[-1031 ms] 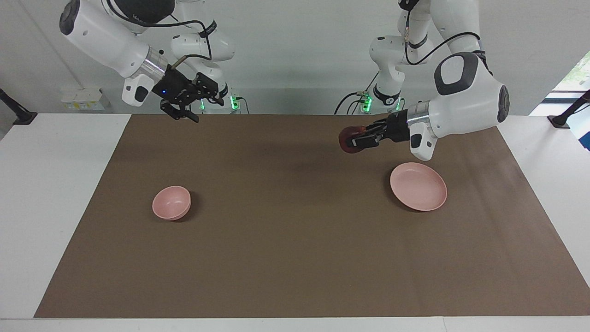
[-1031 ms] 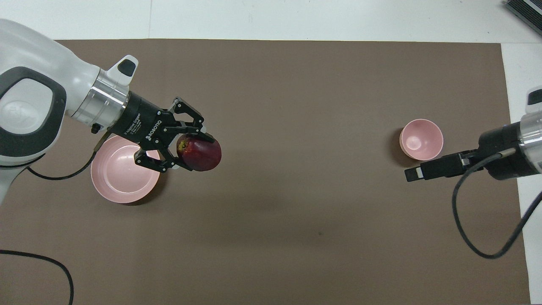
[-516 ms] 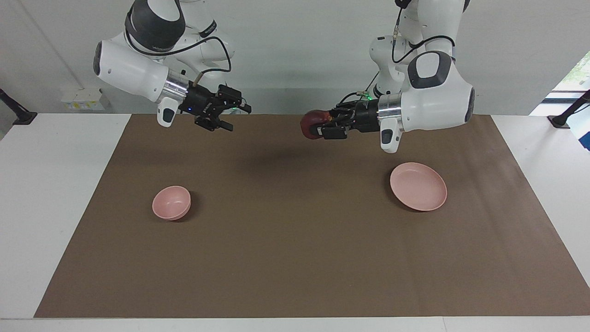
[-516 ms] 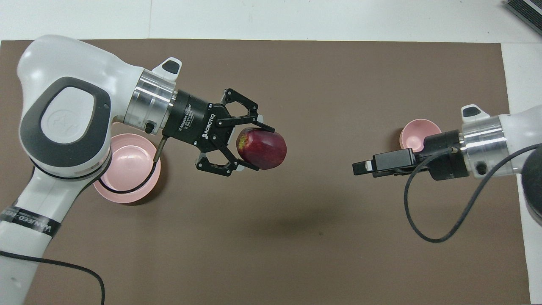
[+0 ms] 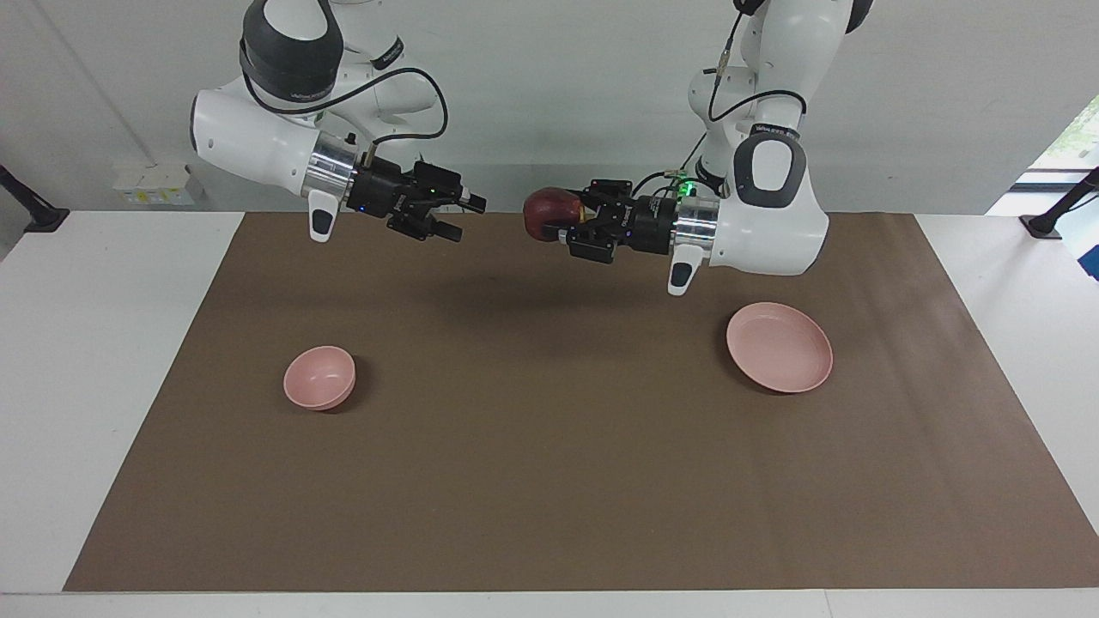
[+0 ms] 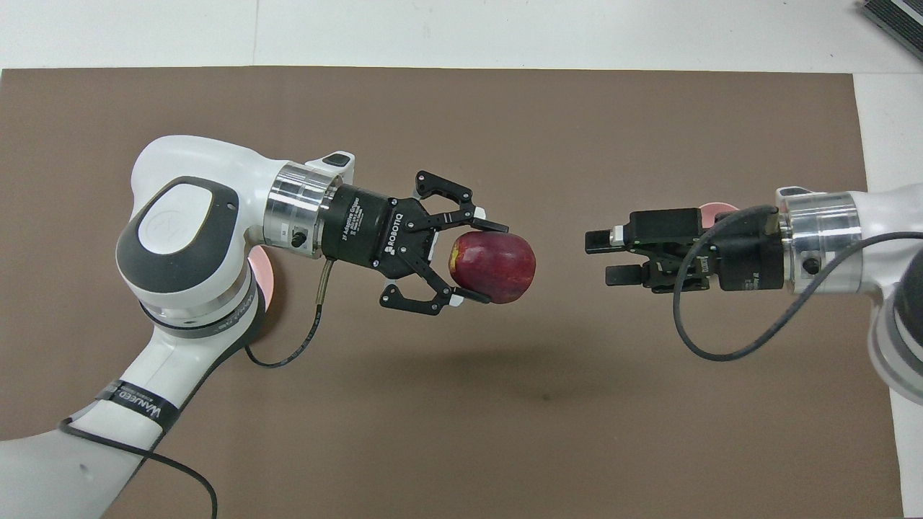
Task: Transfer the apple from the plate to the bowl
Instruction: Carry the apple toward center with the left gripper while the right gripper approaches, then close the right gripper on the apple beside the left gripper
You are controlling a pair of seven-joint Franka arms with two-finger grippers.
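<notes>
Left gripper [image 5: 552,225] clamped on apple [image 5: 549,214], raised over mat [image 5: 549,446]. Right gripper [image 5: 459,216] faces it, fingers apart, empty, small gap between.

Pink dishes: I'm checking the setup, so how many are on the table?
2. The bowl sits on the brown mat toward the right arm's end of the table; the plate sits toward the left arm's end. In the overhead view the arms mostly cover both.
</notes>
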